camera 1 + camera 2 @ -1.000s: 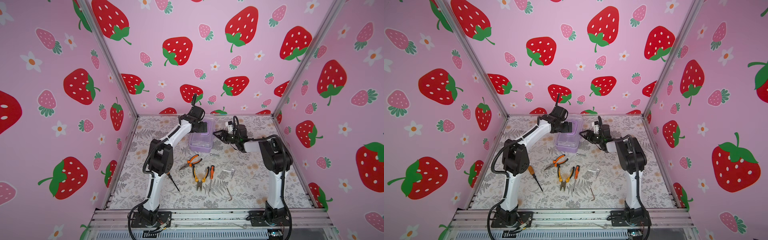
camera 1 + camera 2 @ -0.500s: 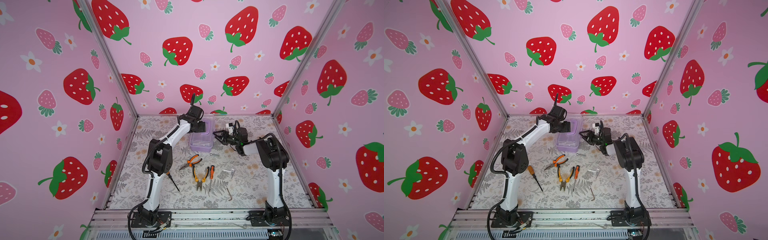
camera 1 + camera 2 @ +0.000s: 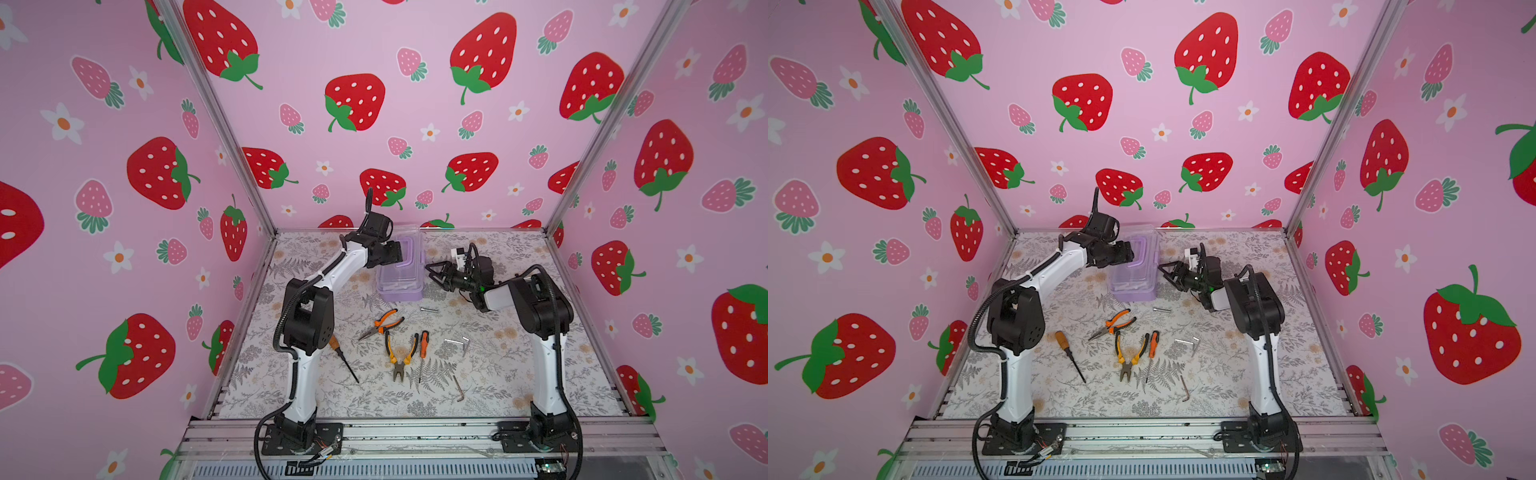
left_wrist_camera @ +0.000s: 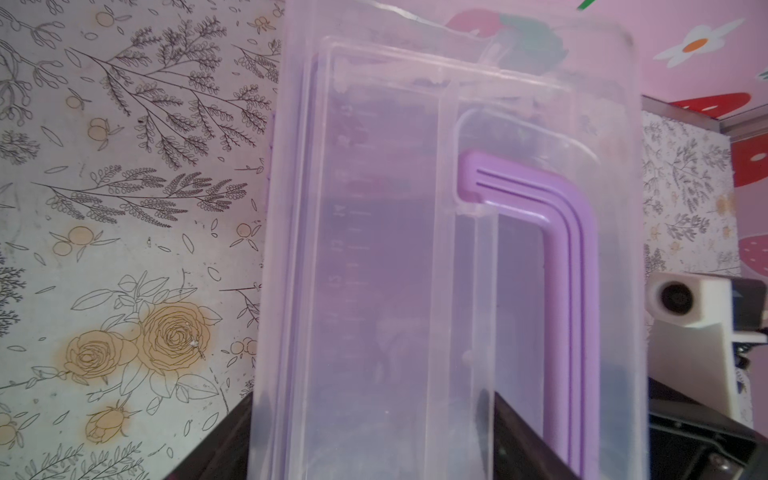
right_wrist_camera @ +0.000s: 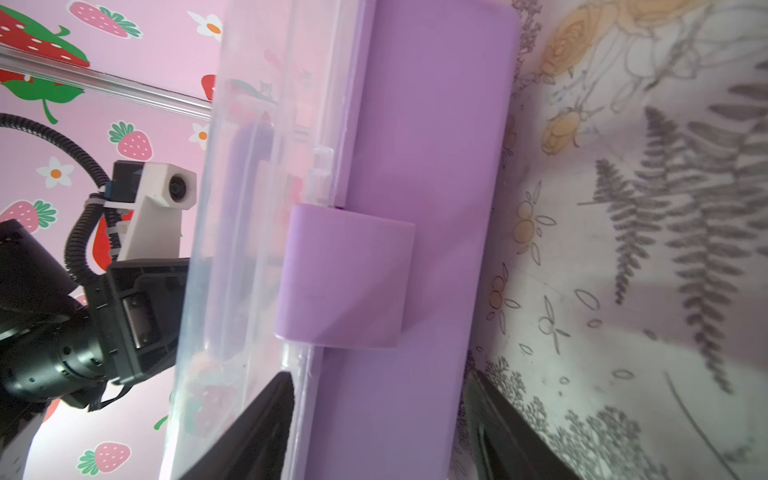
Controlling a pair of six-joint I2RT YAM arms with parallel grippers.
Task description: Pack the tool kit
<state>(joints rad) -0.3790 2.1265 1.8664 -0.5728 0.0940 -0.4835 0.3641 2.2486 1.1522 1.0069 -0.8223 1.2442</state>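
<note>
The lilac box (image 3: 401, 291) stands at the back of the mat with its clear lid (image 4: 386, 232) and purple handle (image 4: 569, 257) on top. My left gripper (image 3: 397, 253) reaches in from the left. In the left wrist view it (image 4: 372, 397) is wide open at the lid beside the handle. My right gripper (image 3: 430, 272) is open at the box's right side, its jaws astride the wall below the purple latch (image 5: 345, 278). Two orange-handled pliers (image 3: 380, 324) (image 3: 400, 353), two screwdrivers (image 3: 422, 349) (image 3: 343, 359) and silver hex keys (image 3: 459, 341) (image 3: 458, 388) lie on the mat in front.
A short silver rod (image 3: 429, 309) lies just right of the box's front. The floral mat (image 3: 519, 374) is walled by pink strawberry panels on three sides. An aluminium rail (image 3: 415, 434) carrying both arm bases runs along the front.
The left gripper has moved a little to the left. The right gripper has stayed beside the box, opening slightly. The tools have not moved.
</note>
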